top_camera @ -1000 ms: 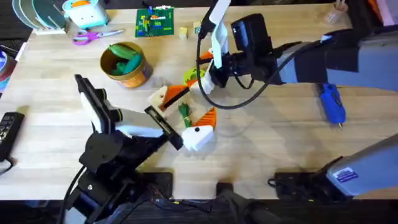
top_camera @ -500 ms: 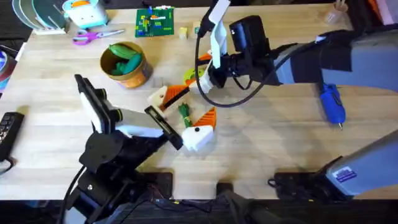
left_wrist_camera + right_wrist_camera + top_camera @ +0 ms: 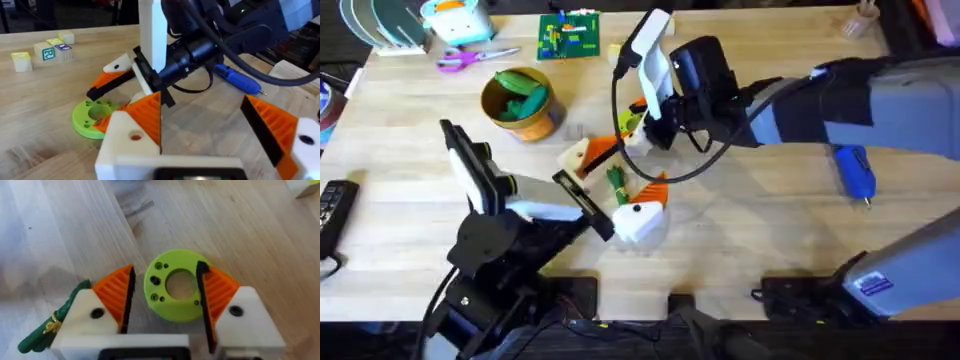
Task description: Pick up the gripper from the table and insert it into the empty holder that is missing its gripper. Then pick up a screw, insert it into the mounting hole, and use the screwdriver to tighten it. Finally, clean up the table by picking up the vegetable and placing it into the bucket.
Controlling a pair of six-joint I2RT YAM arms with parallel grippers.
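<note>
Two arms work over one pale wood worktop (image 3: pixel 740 240). The right hand (image 3: pixel 165 297) hangs with fingers apart around the one lime disc (image 3: pixel 176 284), the vegetable (image 3: pixel 47 325) just beside it. The left hand (image 3: pixel 205 125) is also spread. One bucket (image 3: pixel 523 103) near the far edge holds green toys. One screwdriver (image 3: pixel 855 170) lies toward the right edge. Five blocks (image 3: pixel 42 50) sit near one another.

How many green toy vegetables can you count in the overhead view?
3: two lie in the bucket, a bright pod and a darker one, and the slim dark vegetable lies beside the holder. The bucket may hide more.
</note>
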